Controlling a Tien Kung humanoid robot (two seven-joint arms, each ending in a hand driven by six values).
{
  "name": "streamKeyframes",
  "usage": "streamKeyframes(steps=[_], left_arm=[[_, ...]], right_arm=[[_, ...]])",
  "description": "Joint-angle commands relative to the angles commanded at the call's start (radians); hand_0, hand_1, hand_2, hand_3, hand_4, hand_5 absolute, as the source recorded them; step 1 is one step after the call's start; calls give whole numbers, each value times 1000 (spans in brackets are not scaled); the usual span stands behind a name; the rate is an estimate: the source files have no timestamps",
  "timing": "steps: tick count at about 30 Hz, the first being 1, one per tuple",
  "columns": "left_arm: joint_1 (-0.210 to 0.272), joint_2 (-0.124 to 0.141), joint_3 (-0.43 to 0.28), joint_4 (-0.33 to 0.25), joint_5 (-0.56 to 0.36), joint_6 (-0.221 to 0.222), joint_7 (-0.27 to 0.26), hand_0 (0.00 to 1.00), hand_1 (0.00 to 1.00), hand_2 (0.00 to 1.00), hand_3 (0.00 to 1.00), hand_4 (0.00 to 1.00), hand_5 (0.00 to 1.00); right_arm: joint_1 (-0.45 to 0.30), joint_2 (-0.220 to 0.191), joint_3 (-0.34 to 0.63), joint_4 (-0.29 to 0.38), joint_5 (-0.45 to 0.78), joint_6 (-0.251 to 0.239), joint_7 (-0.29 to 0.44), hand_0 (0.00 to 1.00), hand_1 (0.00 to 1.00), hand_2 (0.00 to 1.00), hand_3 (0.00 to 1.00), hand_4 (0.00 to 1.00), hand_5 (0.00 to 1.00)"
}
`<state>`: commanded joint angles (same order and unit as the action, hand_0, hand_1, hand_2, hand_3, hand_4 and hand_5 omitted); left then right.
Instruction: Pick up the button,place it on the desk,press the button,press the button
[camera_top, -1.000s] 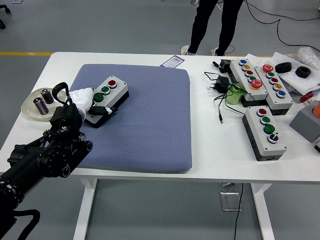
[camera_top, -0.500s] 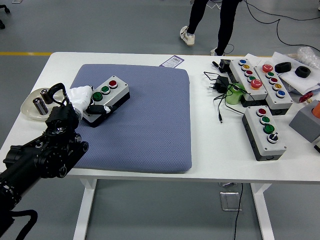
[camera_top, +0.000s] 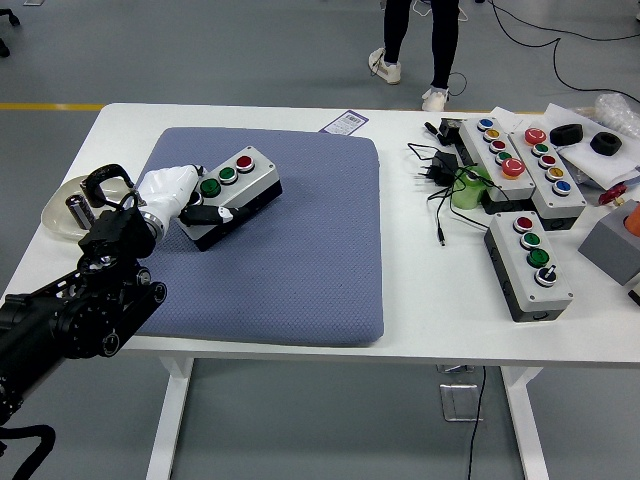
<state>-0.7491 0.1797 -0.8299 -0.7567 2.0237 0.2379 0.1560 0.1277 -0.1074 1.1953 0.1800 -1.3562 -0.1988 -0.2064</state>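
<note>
A grey button box with a black base and red and green buttons on top is tilted and raised above the blue-grey pad. My left hand, in a white glove, is shut on the box's left end, with a black fingertip along its near side. My black left arm comes in from the lower left. My right arm is out of sight.
A shallow dish with dark cylinders sits at the left edge. Three more button boxes, a black plug with cable and black rings lie on the right. A person's legs stand beyond the far edge.
My left hand has lifted the button box off the pad and carried it up and to the right, tilting it. The person behind the table has stepped.
</note>
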Motion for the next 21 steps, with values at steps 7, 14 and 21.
streamKeyframes(steps=[7, 14, 21], left_arm=[[-18, 95, 95, -118, -28, 44, -137, 2, 2, 2, 295, 969, 998], [-12, 121, 81, -173, -26, 114, -163, 2, 2, 2, 295, 971, 998], [7, 108, 2, -254, -15, 125, -70, 246, 438, 443, 770, 998, 998]], right_arm=[[2, -1, 3, 0, -2, 0, 0, 745, 683, 703, 576, 180, 112], [1, 0, 7, 0, -8, 0, -1, 745, 683, 703, 576, 180, 112], [1, 1, 9, 0, -10, 0, -2, 745, 683, 702, 576, 180, 113]])
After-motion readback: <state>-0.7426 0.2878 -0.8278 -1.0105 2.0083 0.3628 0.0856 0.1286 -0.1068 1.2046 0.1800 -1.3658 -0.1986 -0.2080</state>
